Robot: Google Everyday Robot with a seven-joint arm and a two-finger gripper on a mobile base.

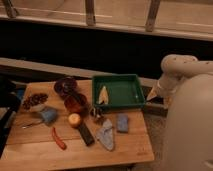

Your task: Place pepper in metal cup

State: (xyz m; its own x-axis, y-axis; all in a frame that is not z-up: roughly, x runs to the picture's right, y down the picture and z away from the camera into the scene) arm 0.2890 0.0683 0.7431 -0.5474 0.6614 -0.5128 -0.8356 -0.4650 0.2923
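The pepper (58, 138), slim and red-orange, lies on the wooden table (30, 152) near the front left. The metal cup (97, 114), small and dark, stands near the table's middle, just in front of the green tray's left corner. My gripper (152, 93) hangs at the end of the white arm (176, 67), off the table's right side beside the tray's right edge. It is far from both the pepper and the cup. It is open and holds nothing.
A green tray (131, 92) holds a pale yellowish item (103, 94). A maroon bowl (65, 86), an orange-red bowl (75, 103), a round yellow fruit (74, 119), a dark bar (86, 134), a blue sponge (122, 122), a grey-blue cloth (106, 135) and a plate of dark pieces (35, 100) are spread around.
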